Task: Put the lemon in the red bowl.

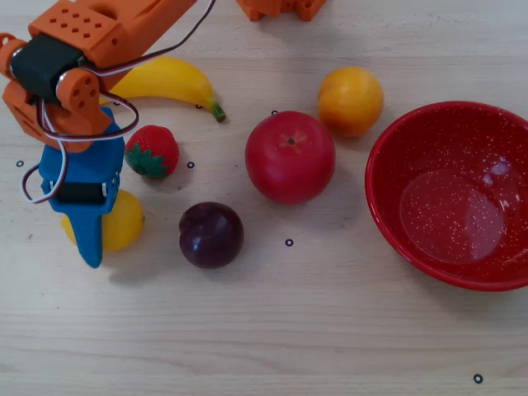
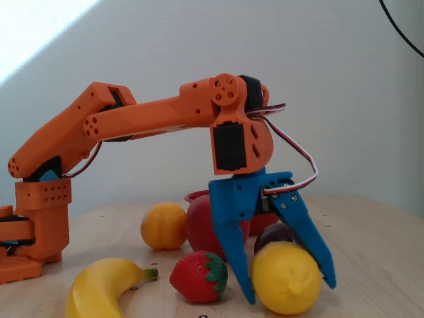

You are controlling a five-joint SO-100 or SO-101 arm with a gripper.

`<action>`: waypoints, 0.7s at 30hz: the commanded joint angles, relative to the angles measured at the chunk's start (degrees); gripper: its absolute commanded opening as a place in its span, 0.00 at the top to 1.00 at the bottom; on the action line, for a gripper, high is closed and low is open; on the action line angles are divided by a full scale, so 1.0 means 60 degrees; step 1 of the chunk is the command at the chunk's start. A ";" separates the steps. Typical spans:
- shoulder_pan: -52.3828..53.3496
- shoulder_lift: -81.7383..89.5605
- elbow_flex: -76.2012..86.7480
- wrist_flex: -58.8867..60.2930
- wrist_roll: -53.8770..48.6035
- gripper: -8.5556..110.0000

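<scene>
Yellow and smooth, the lemon (image 2: 285, 278) sits between the two blue fingers of the pincer (image 2: 287, 293), which straddles it with the jaws spread just wide enough to take it; in the fixed view both fingers lie against its sides, but whether they are pressing in or only resting there cannot be told. From that side view the lemon looks to sit on the pale wooden bench (image 1: 272, 322), or just clear of it. In the overhead view the lemon (image 1: 122, 221) shows at the left of the bench, mostly covered by the blue pincer (image 1: 89, 247) and the orange arm (image 1: 91, 33) that reaches in from the top left. Just right of it lies a dark plum (image 1: 211, 234), near but apart. A strawberry (image 1: 153, 151) sits above it, beside the pincer's body, and a banana (image 1: 169, 80) lies further up. A large red tomato-like fruit (image 1: 289, 157) and an orange (image 1: 351, 101) stand toward the middle. The red bowl (image 1: 388, 206), glossy and white-speckled, rests at the far right, well apart from the lemon.
</scene>
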State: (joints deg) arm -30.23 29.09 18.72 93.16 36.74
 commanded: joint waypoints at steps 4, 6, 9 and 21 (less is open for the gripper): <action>0.0132 0.1802 -0.1274 0.0820 -0.0659 0.93; 0.0190 0.2344 -0.1069 0.0996 -0.0908 0.93; 0.0293 0.3325 -0.0557 0.1201 -0.1201 0.93; 0.1450 0.7822 0.2856 0.1875 -0.2871 0.93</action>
State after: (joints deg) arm -24.52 65.39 38.14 102.83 22.68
